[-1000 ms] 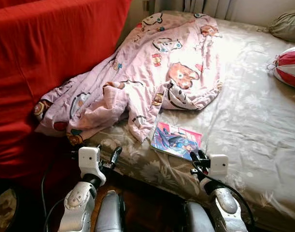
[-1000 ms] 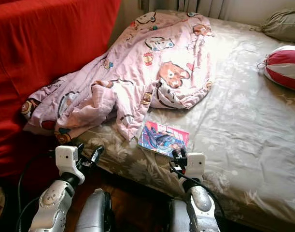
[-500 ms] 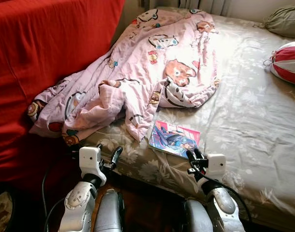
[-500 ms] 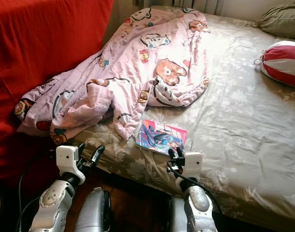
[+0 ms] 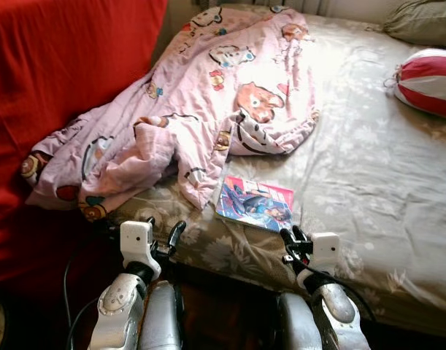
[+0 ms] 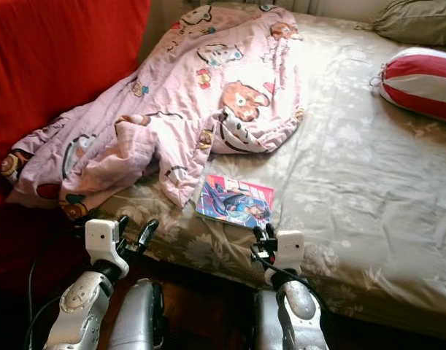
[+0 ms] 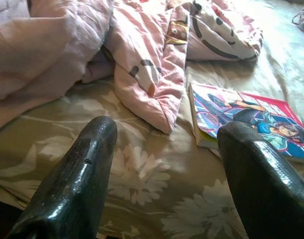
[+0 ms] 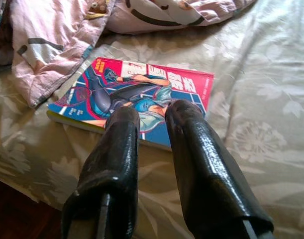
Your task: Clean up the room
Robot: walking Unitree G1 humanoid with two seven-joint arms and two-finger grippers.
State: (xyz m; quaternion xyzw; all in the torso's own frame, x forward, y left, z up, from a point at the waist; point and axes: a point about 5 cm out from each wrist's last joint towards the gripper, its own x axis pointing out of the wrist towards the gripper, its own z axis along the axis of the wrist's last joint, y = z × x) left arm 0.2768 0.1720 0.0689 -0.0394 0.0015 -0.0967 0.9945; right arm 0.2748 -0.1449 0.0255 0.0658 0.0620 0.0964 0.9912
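Facing a bed covered by a beige flowered sheet, the robot holds both arms low at the near edge of the mattress. Ahead of the left gripper and spreading away up the bed lies a pink cartoon-print blanket, rumpled, its near corner hanging over the edge beside a red drape. Well ahead of the right gripper, toward the far side of the bed, rest a red-and-white striped cushion and, beyond it, a grey-green pillow. Just ahead of the right gripper lies a thin picture book, flat on the sheet, one corner touching the blanket's hem. The left gripper stands wide open above the sheet, empty; the right gripper's fingers are narrow, nearly together, empty, and aimed at the book's near edge.

Handling, as judged: the book looks light, fairly stiff and glossy, so it may slide on the sheet; a hold across the free near edge or spine seems best, with one finger worked beneath. The blanket is soft, bulky and limp; a pinched fold would lift it, though the rest would trail.
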